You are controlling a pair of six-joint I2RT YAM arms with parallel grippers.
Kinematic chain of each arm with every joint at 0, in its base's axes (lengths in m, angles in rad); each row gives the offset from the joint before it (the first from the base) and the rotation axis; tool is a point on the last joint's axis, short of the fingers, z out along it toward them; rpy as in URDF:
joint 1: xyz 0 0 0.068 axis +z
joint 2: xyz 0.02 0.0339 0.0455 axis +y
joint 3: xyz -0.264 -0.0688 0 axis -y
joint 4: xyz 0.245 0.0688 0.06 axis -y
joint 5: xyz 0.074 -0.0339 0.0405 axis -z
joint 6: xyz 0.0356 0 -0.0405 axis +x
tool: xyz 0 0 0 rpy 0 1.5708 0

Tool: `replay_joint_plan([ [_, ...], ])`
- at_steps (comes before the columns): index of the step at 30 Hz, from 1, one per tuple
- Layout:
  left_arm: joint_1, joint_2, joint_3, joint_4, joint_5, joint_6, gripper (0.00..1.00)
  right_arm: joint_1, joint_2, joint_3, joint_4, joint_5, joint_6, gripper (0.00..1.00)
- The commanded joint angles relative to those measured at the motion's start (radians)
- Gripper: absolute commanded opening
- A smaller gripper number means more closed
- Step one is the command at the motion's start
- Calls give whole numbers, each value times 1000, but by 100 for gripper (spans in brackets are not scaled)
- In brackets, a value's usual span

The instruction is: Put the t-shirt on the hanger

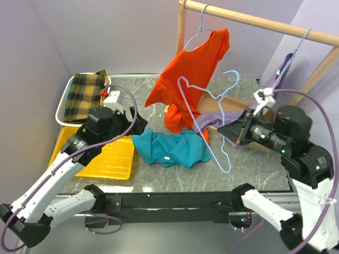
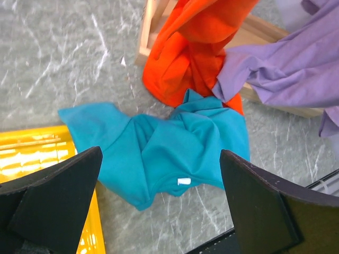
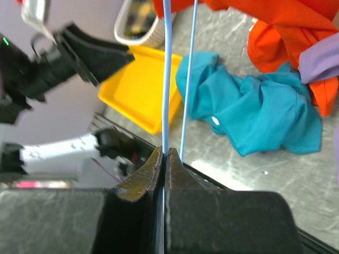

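Note:
The teal t-shirt [image 1: 169, 148] lies crumpled on the grey marble table, near the front middle. It also shows in the left wrist view [image 2: 185, 132] and the right wrist view [image 3: 259, 114]. My right gripper [image 1: 223, 128] is shut on the pale-blue wire hanger [image 1: 226, 169] and holds it in the air, right of the shirt. In the right wrist view the jaws [image 3: 164, 154] pinch one wire of the hanger [image 3: 166, 79]. My left gripper [image 1: 139, 127] is open and empty on the shirt's left side. Its fingers [image 2: 58, 201] are still high above the table.
An orange shirt [image 1: 196, 69] hangs from a wooden rail [image 1: 254, 21] behind the teal shirt, its hem on the table. A lilac shirt [image 1: 278, 74] hangs at the right. A yellow tray [image 1: 114, 159] lies front left, a white basket [image 1: 62, 108] with plaid cloth behind it.

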Motion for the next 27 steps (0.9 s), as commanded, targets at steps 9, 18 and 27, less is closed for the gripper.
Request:
replay_joint_plan([
  [9, -52, 20, -223, -10, -119, -328, 89, 510, 62, -113, 53, 477, -78, 0],
  [18, -402, 144, -286, -79, -367, -578, 81, 532, -16, -229, 53, 418, -94, 0],
  [27, -464, 275, -368, -24, -458, -674, 67, 559, -38, -282, 42, 417, -88, 0],
])
